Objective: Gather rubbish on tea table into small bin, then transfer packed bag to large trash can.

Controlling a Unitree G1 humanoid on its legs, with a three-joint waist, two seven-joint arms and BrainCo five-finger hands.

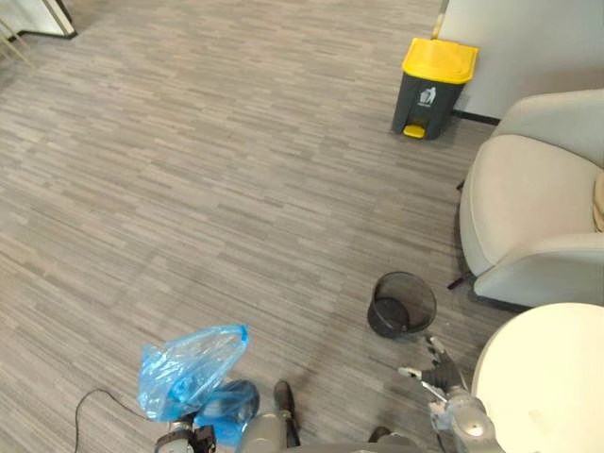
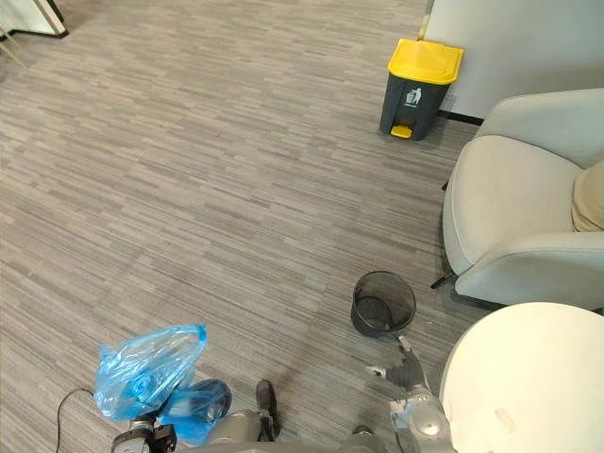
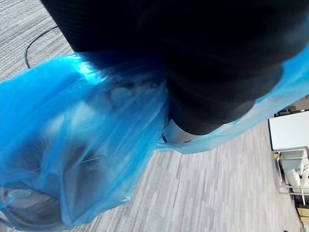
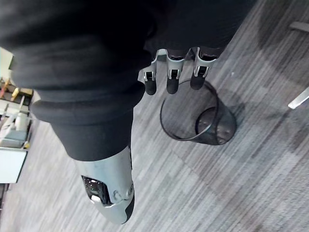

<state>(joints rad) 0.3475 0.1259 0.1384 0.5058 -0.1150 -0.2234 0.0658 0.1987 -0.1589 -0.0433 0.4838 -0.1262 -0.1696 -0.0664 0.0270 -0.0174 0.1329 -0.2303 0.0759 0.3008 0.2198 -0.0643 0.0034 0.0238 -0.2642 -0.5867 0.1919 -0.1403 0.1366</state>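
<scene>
Left hand [image 3: 212,72] low at the robot's left, wrapped by the blue bag [image 1: 189,370]; the plastic bunches right against the hand's dark cover and hides the fingers, but it is clenched on the bag. Bag sits up off the floor at that hand, bulging, something pale and something dark showing through the film. Right hand [image 1: 444,382] low at the robot's right, just beside the round cream table [image 1: 552,377], released: fingers [image 4: 171,79] straight, holding nothing, pointing toward the small bin [image 1: 401,304]. Bin is black mesh, upright on the grey floor [image 1: 236,170], just past the right hand's fingertips, apart from them, no liner seen in it, well apart from the bag. Beyond it a pale armchair [image 1: 528,208]. Farthest, the large can [image 1: 432,87], dark grey, yellow lid shut, by the wall [image 1: 538,47].
</scene>
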